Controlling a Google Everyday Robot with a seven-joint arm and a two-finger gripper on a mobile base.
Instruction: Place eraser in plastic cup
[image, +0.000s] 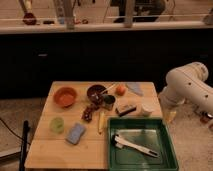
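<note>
A wooden table (50, 150) fills the lower frame, a green tray (142, 120) at its lower right corner. The white arm (189, 85) bulges in at the right edge; its gripper (170, 116) hangs just off the table's right side, wide or narrow I cannot tell. The plastic cup (57, 124) stands at lower left, well apart from the eraser (126, 108) lying right of centre above the tray.

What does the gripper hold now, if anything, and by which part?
Nothing visible: the gripper hangs right of the table; the eraser lies on it, untouched.
</note>
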